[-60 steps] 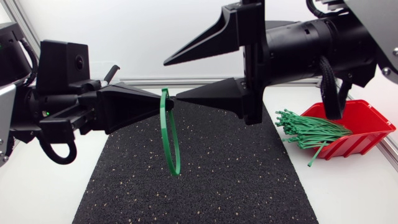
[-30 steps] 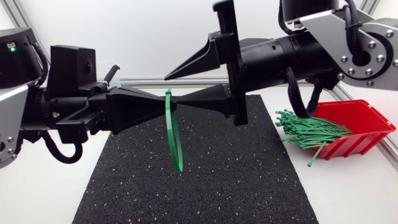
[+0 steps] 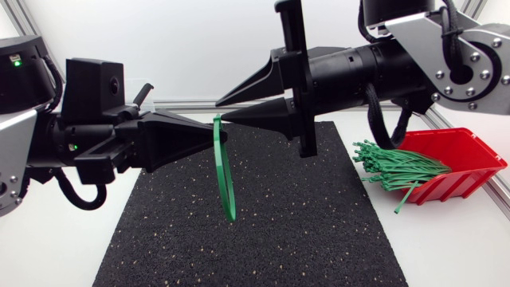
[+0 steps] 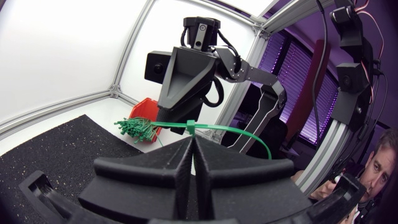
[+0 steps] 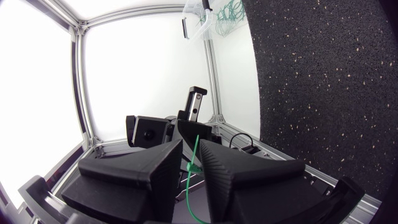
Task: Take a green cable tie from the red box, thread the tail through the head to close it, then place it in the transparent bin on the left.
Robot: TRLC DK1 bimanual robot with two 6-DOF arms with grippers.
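Closing the thin green plastic cable tie (image 3: 225, 177): loop apparently threaded.
It was clamped in the black left gripper (image 3: 212, 137); the right gripper (image 3: 220, 112) was parted around it; binning was not yet done.

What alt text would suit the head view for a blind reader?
A looped green plastic cable tie hangs above a black speckled mat, pinched at its top by the left black wedge-fingered gripper. The right gripper, fingers apart, points at the tie's top; a red box of green ties sits to the right.
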